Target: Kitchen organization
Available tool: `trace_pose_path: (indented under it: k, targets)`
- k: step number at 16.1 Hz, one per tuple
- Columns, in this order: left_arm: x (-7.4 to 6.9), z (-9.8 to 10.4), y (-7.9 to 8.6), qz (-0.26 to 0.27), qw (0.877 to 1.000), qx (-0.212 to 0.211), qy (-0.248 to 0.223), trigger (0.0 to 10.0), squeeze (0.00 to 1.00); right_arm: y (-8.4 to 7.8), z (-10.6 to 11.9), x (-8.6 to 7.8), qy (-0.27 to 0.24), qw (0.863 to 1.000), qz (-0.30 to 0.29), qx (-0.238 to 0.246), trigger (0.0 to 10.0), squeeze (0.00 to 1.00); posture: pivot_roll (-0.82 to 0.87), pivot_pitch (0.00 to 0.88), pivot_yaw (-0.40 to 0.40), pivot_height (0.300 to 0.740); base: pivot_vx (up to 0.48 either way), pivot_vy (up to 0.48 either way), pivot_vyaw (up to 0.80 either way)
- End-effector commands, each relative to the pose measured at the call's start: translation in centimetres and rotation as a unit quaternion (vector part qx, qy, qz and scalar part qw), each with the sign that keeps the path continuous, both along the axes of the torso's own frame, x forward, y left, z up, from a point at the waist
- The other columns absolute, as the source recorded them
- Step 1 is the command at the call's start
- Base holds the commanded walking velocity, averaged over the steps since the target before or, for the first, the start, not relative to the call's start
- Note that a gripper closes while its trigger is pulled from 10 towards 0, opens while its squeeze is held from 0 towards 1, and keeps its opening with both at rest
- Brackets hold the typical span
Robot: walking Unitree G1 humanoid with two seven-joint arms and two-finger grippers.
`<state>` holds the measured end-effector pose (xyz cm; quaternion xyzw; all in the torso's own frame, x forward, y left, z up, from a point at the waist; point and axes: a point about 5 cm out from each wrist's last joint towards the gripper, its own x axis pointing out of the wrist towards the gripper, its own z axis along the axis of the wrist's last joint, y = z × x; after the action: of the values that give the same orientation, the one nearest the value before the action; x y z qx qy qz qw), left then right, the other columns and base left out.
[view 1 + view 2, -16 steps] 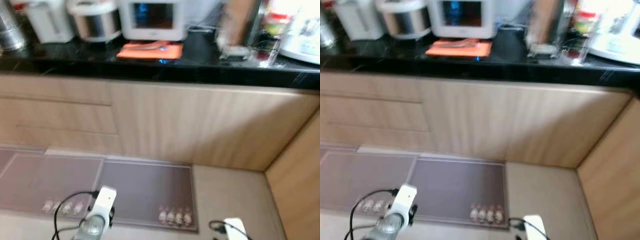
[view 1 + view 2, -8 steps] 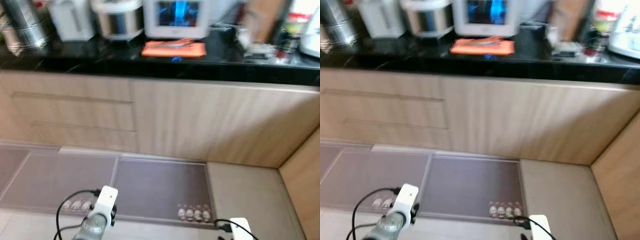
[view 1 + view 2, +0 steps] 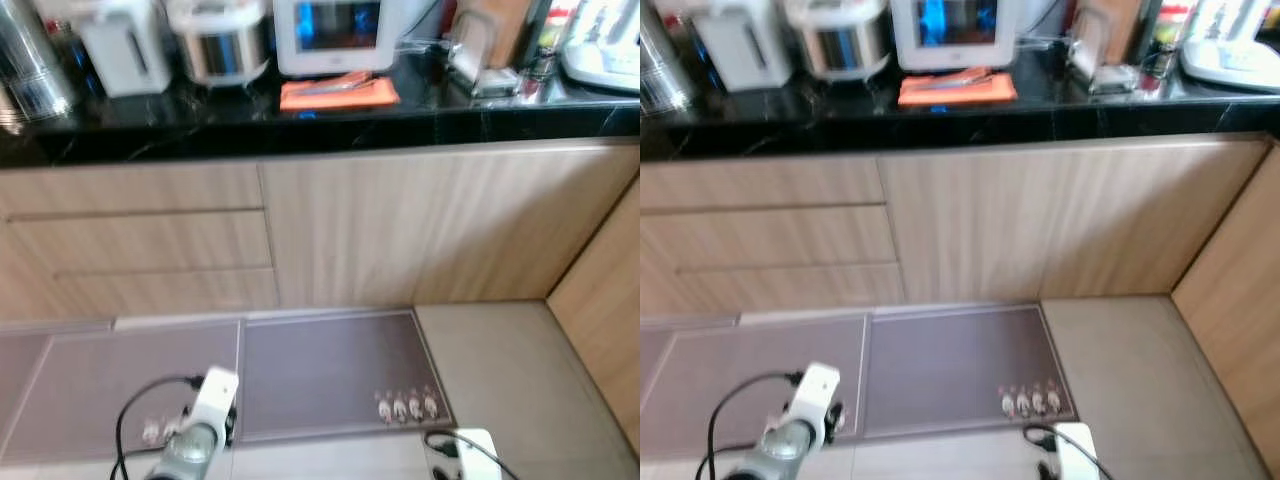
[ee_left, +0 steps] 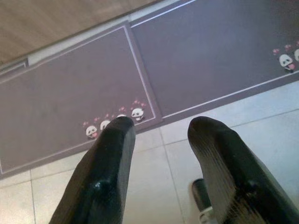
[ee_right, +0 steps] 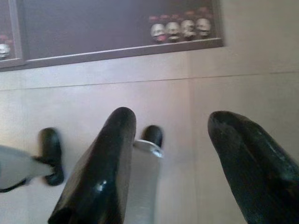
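A: Left eye view first. What to report?

B: Looks down on a black countertop (image 3: 200,135) over pale wood drawers (image 3: 140,240) and a cabinet door (image 3: 350,230). Carries an orange cloth (image 3: 338,92) in front of a white appliance with a blue screen (image 3: 332,30), beside a rice cooker (image 3: 218,40) and a white toaster. Probably holds the work to be tidied, well apart from both arms.

A: Right eye view?

B: Same scene. Adds a wooden board in a rack (image 3: 1095,40) further right on the counter. Below, two grey floor mats (image 3: 950,365) against the cabinet base.

A: Left wrist view?

B: Looks along the left gripper (image 4: 161,128), spread wide and carrying nothing, above a mat's panda-printed edge (image 4: 112,122) and pale floor tiles (image 4: 261,140).

A: Right wrist view?

B: Much the same: right gripper (image 5: 173,119) gaping, empty, high over tile, near another row of pandas (image 5: 180,29).

A: So, judged as an approach, nothing grasped yet. How to do it well?

B: Square up to the counter before reaching. Stop close enough to reach the back row without leaning. Raise the arms clear of the counter's front lip, not through it. Pick one target, perhaps the cloth, and keep the head on it. Mind the mat edges underfoot while stepping.
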<state>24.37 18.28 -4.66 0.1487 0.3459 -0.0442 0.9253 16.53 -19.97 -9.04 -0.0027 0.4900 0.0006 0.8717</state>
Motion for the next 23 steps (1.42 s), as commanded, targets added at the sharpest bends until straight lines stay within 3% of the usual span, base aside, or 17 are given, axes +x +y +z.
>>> trace_pose_path:
  k: [1,11,14,17,23]
  targets:
    - [-0.6,-0.4,0.6,0.012,1.0,-0.002,0.011,10.0,0.0,0.3,0.3,0.7,-0.014,1.0,-0.002,0.002,10.0,0.0,-0.1,0.0,0.021,0.74,0.0,0.337,0.0]
    - [-1.1,-0.6,1.2,0.015,1.0,0.003,0.019,10.0,0.0,-1.0,-0.2,-1.3,-0.011,1.0,-0.011,0.0,10.0,0.0,-0.1,0.0,0.03,0.74,0.0,0.346,0.0]
    - [-1.1,-0.6,1.3,0.013,1.0,0.003,0.019,10.0,0.0,-0.7,-0.1,-0.9,-0.02,0.999,-0.022,0.012,10.0,0.0,-0.1,0.0,0.033,0.74,0.0,0.364,0.0]
    - [-1.0,-0.5,1.3,0.011,1.0,0.004,0.017,10.0,0.0,1.5,0.0,0.3,-0.031,0.999,-0.014,0.02,10.0,0.0,-0.1,0.0,0.034,0.74,0.0,0.37,0.0]
    - [-1.0,-0.5,1.4,0.01,1.0,0.004,0.016,10.0,0.0,1.5,0.1,0.5,-0.036,0.999,-0.021,0.019,10.0,0.0,-0.09,0.0,0.035,0.74,0.0,0.359,0.0]
